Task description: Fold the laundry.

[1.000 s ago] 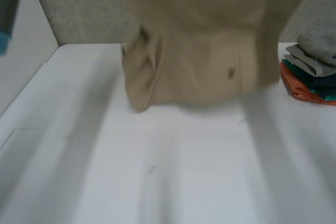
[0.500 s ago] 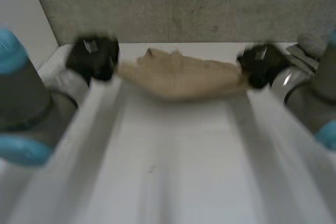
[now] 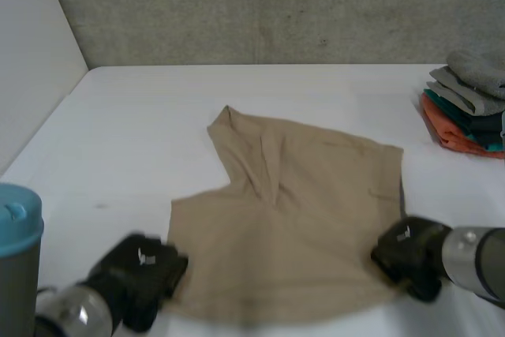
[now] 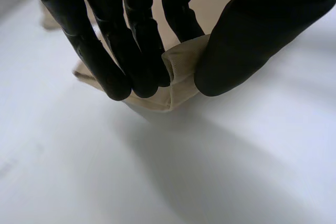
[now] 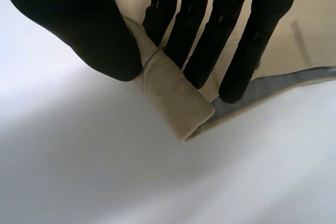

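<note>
— What has the left hand (image 4: 131, 30) got hold of?

— A corner of the beige shorts (image 3: 292, 219); in the left wrist view its fingers (image 4: 113, 72) curl down on one side of a bunched fold of cloth and the thumb (image 4: 236, 40) presses in from the other; the fold is pinched between them, just above the white table (image 3: 142, 116).

— Which corner?

— The near left one, going by the head view; the hand sits low at the shorts' near edge, with the left arm's blue cap (image 3: 16, 219) beside it.

— And the right hand (image 3: 406, 254)?

— Closed the same way, on the near right corner; in the right wrist view a rolled hem pokes out past the fingertips, held between thumb and fingers; its loose end hangs just above the table.

— So where do the shorts lie?

— Spread flat in the middle of the table, between the two hands at their near edge; a pointed flap sticks out at the far left and a crease runs down towards the middle; the right edge is straight.

— Anything else around?

— A stack of folded clothes (image 3: 469, 108) at the table's far right, well apart from the shorts; grey on top, teal and dark layers under that, orange lowest; a grey wall (image 3: 276, 5) stands behind the table.
</note>
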`<move>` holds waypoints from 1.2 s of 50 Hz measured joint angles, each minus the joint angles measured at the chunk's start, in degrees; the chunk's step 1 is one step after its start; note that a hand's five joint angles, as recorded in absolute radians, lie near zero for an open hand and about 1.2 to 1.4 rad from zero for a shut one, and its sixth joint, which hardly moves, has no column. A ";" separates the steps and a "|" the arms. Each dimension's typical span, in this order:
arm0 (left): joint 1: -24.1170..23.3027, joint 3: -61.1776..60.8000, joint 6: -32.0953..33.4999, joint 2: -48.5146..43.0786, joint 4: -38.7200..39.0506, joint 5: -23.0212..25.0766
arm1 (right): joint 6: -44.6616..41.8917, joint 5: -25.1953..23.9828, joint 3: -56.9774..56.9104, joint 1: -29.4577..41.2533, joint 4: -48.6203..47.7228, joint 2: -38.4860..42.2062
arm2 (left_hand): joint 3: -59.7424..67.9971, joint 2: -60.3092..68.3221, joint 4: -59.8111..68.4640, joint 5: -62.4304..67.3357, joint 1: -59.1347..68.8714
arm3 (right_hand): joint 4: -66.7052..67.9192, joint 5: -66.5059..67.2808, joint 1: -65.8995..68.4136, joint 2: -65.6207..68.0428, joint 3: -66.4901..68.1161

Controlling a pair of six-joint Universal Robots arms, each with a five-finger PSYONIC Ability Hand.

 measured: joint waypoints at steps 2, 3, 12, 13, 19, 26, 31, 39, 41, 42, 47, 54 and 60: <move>-1.44 -0.35 1.10 0.60 -4.49 -0.16 | -3.25 -0.20 0.30 -0.60 5.00 -0.13 | 0.00 0.00 0.00 0.00 0.00 | 0.00 -0.01 0.00 0.00 0.00; -2.24 -0.43 1.62 0.75 -6.56 -0.23 | -4.83 -0.37 0.49 -0.88 6.98 -0.15 | 0.00 0.00 0.00 0.00 0.00 | 0.00 0.00 0.00 0.00 0.00; -4.94 3.44 4.06 -0.99 -6.71 -0.17 | -6.56 -1.37 1.59 -0.87 5.99 -0.53 | -47.82 -48.79 -48.95 -47.49 -51.89 | 0.00 -0.01 0.00 0.00 0.00; -4.91 4.16 4.38 -1.31 -5.88 -0.09 | -6.28 -1.39 1.66 -0.76 5.51 -0.60 | -51.96 -52.91 -53.06 -51.34 -54.66 | 0.00 -0.01 0.00 0.00 0.00; -3.92 13.15 8.87 -6.21 3.61 2.64 | -3.48 -1.42 2.34 0.33 1.09 -1.25 | -55.89 -56.97 -56.87 -54.75 -55.41 | 0.00 0.00 0.00 0.00 0.00; -1.74 32.91 15.70 -22.02 13.98 13.50 | -1.91 -1.40 3.62 0.77 -2.69 -1.52 | -55.81 -56.82 -56.71 -54.76 -55.13 | 0.00 -0.01 0.00 0.00 0.00; -0.03 48.54 19.71 -35.91 14.54 22.23 | -0.78 -1.44 4.77 0.83 -4.95 -1.40 | -53.28 -53.65 -53.41 -53.35 -50.79 | 0.00 0.00 0.00 0.00 0.00; 2.65 70.69 26.69 -56.18 10.36 34.41 | 0.46 -1.39 6.31 0.80 -7.68 -0.98 | -49.50 -49.92 -49.50 -48.71 -47.35 | 0.00 0.00 0.00 0.00 0.00; 3.14 74.94 27.68 -60.11 9.43 36.14 | 0.71 -1.39 6.65 0.68 -8.24 -0.84 | -48.05 -48.45 -48.13 -47.19 -45.85 | 0.00 0.00 0.00 0.00 0.00; 3.33 76.67 28.03 -61.75 9.09 36.74 | 0.83 -1.39 6.82 0.61 -8.48 -0.75 | -47.69 -48.16 -47.79 -46.84 -45.57 | 0.00 -0.01 0.00 0.00 0.00; 3.96 82.15 28.82 -67.34 8.93 37.92 | 1.30 -1.38 7.44 0.03 -9.37 -0.35 | -43.80 -44.09 -43.95 -42.93 -41.54 | 0.00 0.00 0.00 0.00 0.00; 4.13 82.58 28.35 -68.71 13.12 37.79 | 1.50 -1.41 7.85 -1.27 -10.17 -0.10 | -7.51 -7.79 -8.45 -8.10 -3.24 | 0.00 0.00 0.00 0.00 0.00; 3.28 76.87 27.80 -65.20 18.72 35.84 | 1.50 -1.51 7.99 -1.99 -10.76 -0.06 | -0.20 -0.32 -0.23 -1.61 0.53 | 0.00 -0.01 0.00 0.00 0.00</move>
